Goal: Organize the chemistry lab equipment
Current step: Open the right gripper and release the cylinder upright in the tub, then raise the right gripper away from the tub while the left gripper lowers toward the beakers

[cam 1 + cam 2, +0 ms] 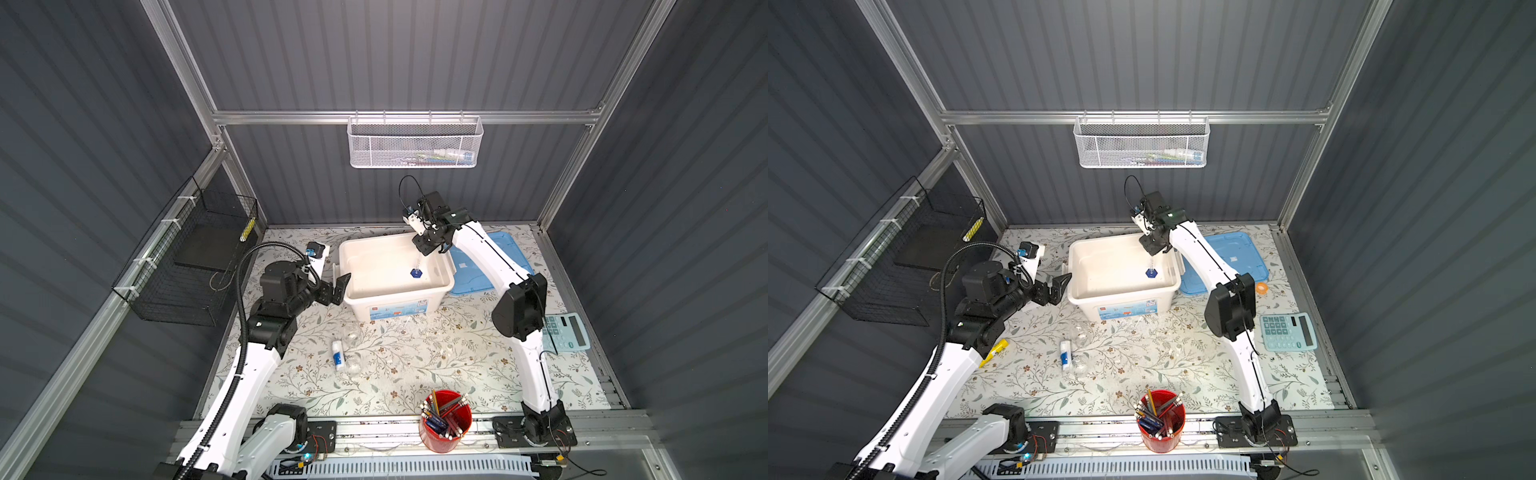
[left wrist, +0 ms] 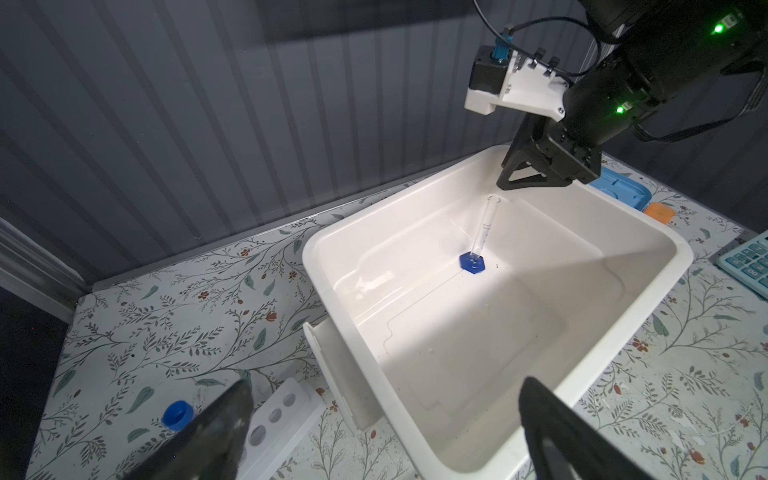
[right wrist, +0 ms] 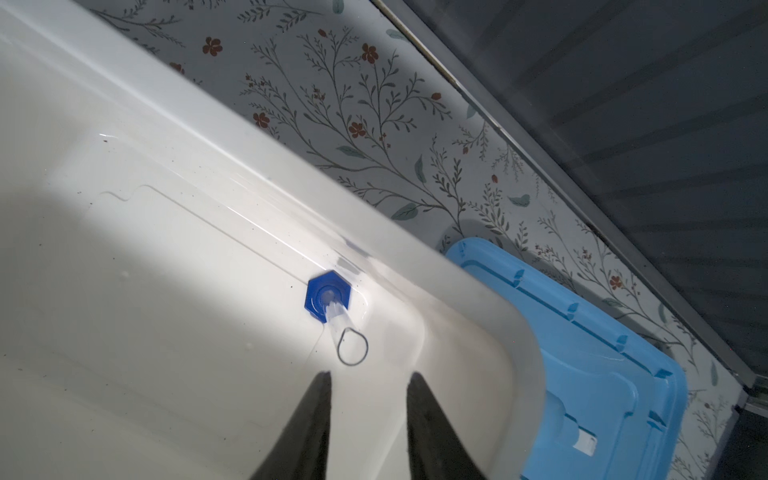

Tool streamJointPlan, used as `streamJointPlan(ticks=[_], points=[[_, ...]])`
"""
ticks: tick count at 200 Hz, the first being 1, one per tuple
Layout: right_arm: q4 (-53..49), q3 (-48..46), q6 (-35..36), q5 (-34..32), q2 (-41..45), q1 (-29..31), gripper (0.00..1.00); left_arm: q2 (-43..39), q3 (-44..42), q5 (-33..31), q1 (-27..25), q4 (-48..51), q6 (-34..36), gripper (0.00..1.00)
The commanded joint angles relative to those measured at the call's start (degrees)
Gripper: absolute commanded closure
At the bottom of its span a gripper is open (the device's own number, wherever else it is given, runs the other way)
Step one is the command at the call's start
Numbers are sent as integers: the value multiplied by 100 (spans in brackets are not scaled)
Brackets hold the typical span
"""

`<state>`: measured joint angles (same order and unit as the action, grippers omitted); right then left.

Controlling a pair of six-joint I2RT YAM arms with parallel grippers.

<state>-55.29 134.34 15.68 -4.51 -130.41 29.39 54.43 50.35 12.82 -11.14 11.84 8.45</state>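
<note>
Right pincer parted above measuring cylinder; gap plain only in wrist views.

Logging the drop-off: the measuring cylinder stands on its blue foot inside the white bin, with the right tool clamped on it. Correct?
Not quite: the right tool is not clamped on the measuring cylinder. The right wrist view shows its jaws apart, with the cylinder's rim beyond them. The cylinder does stand on its blue foot inside the white bin.
</note>
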Motion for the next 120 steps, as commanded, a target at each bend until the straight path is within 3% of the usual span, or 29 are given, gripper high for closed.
streamJointPlan(ticks=[1, 25, 65, 120], points=[[-82, -27, 11, 8, 348, -25, 65, -124, 147, -100, 33, 240, 63, 0], [-55, -266, -48, 77, 746, -25, 64, -239, 289, -114, 33, 639, 17, 0], [922, -1868, -154, 218, 2125, -21, 63, -450, 443, 49, 33, 1728, 206, 0], [1749, -3412, -458, 367, 3614, -9, 61, -683, 139, 256, 33, 2287, 591, 1]])
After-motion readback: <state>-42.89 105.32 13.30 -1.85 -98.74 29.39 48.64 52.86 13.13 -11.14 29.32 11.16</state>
